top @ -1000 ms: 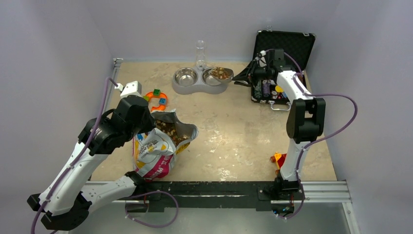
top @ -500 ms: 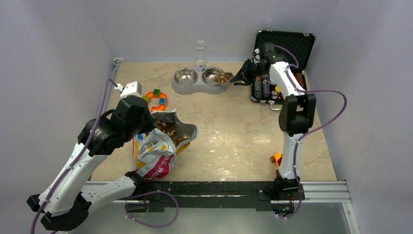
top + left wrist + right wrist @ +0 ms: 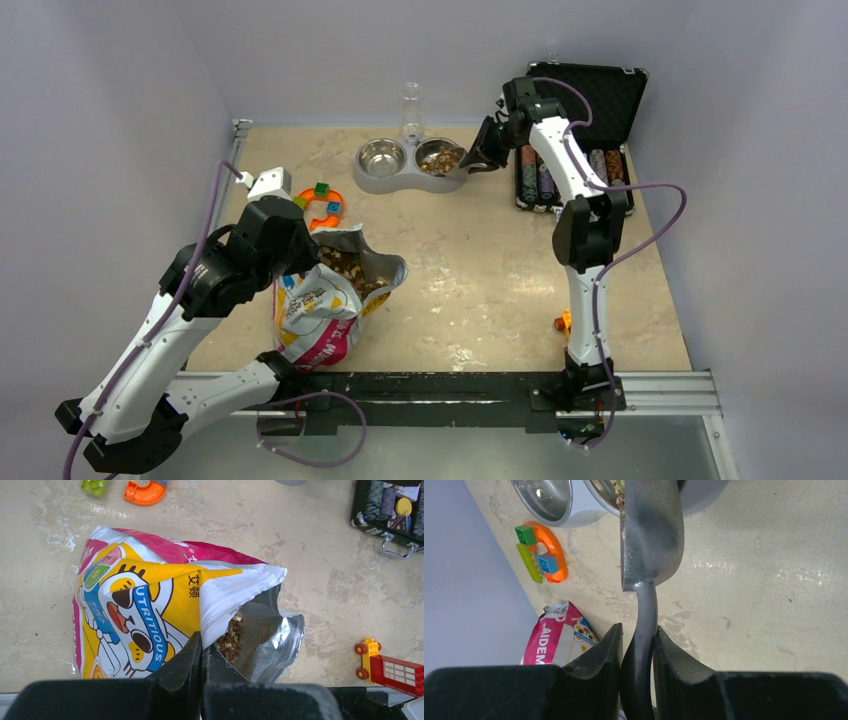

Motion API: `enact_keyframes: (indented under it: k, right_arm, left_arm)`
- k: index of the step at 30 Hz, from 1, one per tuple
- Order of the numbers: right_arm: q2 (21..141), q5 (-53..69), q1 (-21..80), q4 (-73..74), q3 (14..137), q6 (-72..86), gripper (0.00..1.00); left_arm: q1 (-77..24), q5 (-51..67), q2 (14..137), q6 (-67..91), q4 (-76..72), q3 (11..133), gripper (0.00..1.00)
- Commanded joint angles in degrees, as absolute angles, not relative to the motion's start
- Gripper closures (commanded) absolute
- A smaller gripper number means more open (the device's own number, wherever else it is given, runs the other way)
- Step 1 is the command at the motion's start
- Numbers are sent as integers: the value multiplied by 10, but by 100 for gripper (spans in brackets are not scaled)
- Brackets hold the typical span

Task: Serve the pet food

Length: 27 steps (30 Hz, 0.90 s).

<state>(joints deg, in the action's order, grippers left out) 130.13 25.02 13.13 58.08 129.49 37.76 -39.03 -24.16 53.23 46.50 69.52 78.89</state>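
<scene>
Brown and tan pet food fills the right bowl (image 3: 440, 158) of a grey double feeder (image 3: 402, 181); its left bowl (image 3: 380, 156) is bare steel. My right gripper (image 3: 487, 148) is shut on the handle of a metal scoop (image 3: 651, 535). The scoop is turned over with its back up, its tip over the right bowl's rim (image 3: 704, 495). More pet food (image 3: 231, 639) shows in the open mouth of the printed foil bag (image 3: 140, 605). My left gripper (image 3: 202, 647) is shut on the bag's white rim and holds it open.
An open black case of poker chips (image 3: 570, 170) stands right of the feeder. A clear bottle (image 3: 411, 110) stands behind it. An orange toy with small bricks (image 3: 322, 203) lies beyond the bag. A red and yellow toy (image 3: 387, 667) lies near the front right.
My right gripper has stayed by the right bowl and turned the scoop over. The kibble that lay in the scoop is now in the bowl. The left arm is still.
</scene>
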Motion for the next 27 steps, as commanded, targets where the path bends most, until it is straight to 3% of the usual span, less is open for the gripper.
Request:
enact_keyframes:
  k: [1,27]
  right_arm:
    - [1318,205,138,609,1358,355,100]
    - [1340,1,220,597,1391,203,100]
  left_arm:
    - [-387,-245,521,470,707,794,100]
    - [-387,-248,529,467,721,808,100]
